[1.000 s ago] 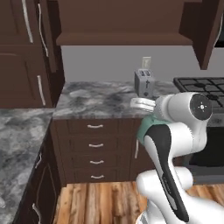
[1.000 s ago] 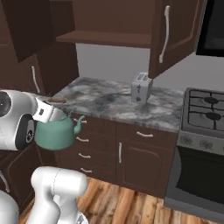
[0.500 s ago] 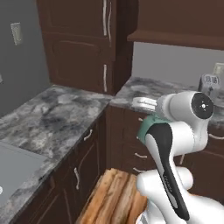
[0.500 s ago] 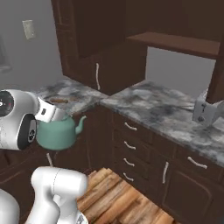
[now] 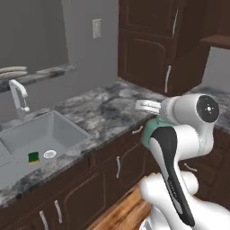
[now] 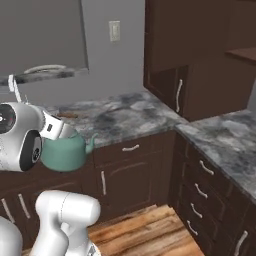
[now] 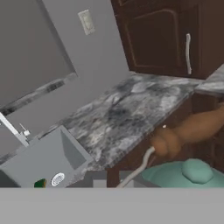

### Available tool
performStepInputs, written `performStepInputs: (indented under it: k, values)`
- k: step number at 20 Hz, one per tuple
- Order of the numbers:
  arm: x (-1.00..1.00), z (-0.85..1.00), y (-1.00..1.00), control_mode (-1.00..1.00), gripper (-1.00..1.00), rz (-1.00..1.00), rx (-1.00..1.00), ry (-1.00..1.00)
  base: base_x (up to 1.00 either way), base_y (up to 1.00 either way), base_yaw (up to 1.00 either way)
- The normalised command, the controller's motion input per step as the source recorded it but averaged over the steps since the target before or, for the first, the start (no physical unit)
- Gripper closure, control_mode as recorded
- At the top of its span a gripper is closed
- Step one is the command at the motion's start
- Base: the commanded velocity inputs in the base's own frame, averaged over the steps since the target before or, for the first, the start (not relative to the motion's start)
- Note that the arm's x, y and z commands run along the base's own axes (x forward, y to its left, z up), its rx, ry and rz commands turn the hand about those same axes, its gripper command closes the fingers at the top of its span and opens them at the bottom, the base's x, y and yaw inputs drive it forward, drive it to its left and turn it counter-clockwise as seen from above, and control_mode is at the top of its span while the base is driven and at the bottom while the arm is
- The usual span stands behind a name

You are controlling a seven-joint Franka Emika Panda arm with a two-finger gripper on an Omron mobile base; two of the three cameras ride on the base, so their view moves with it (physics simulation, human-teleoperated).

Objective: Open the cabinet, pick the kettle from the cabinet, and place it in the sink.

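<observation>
One hand (image 6: 59,131) grips the teal kettle (image 6: 66,153), held well apart from the sink (image 5: 38,134).

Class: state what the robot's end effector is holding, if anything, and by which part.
The end effector holds the small teal-green rounded kettle by its top handle.

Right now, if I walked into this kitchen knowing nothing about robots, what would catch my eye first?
Probably the teal-green kettle, hanging in mid-air beside the big white arm, carried by its handle in the shut gripper in front of the dark lower cupboards. Next, the grey sink set into the marbled stone counter to the left, with a chrome faucet behind it and a small green sponge near the drain.
</observation>
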Motion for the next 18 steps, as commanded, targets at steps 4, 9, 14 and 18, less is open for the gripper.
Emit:
performStepInputs:
  k: [4, 9, 14, 18]
  values:
    - [0.0, 0.0, 0.0, 1.0, 1.0, 0.0, 0.0, 0.0, -0.04, 0.09, 0.52]
    - [0.0, 0.0, 0.0, 1.0, 1.0, 0.0, 0.0, 0.0, 0.0, 0.18, 0.45]
    - [0.0, 0.0, 0.0, 1.0, 1.0, 0.0, 0.0, 0.0, 0.01, 0.19, 0.3]
    - [0.0, 0.0, 0.0, 1.0, 1.0, 0.0, 0.0, 0.0, 0.05, 0.2, 0.15]
